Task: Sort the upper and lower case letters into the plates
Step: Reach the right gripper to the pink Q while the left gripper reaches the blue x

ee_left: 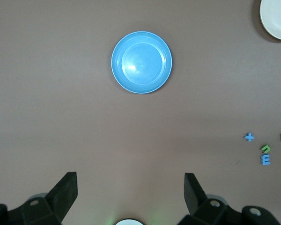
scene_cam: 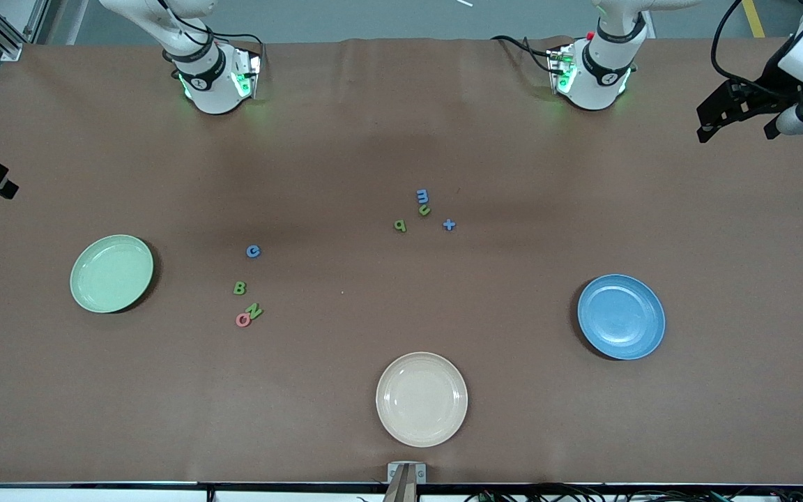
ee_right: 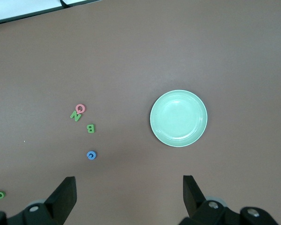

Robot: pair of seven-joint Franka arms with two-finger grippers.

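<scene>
Nothing is in hand: both plates sit bare and every letter lies loose on the brown table (scene_cam: pixel 401 125).

The mint green plate (scene_cam: pixel 111 273) is at the right arm's end. The blue plate (scene_cam: pixel 621 316) is at the left arm's end, a little nearer the front camera. Between them and nearest that camera is the cream plate (scene_cam: pixel 422 399), which looks like no part of the sort.

There are 2 clusters. Toward the mint plate lie the blue C (scene_cam: pixel 253 252), green B (scene_cam: pixel 239 288), green N (scene_cam: pixel 255 311) and pink Q (scene_cam: pixel 242 320), with N and Q touching. Mid-table lie the blue m (scene_cam: pixel 422 196) against the green u (scene_cam: pixel 424 208), then the green q (scene_cam: pixel 399 225) and the blue plus sign (scene_cam: pixel 449 224).

The opening pick, I judge, should be a lone piece. B, q and the plus sign stand apart from their neighbours, so the fingers can straddle one without nudging another. Pairs that touch need a gentler approach, coming down square. These thin pieces want a low, centred pinch.

The right gripper (ee_right: pixel 129 197) is high over the table at the right arm's end, looking straight down at the mint plate, jaws spread wide and empty. The left gripper (ee_left: pixel 130 192) hangs high over the left arm's end, above the blue plate, jaws equally wide, holding nothing. Neither arm is committed to a letter yet.
</scene>
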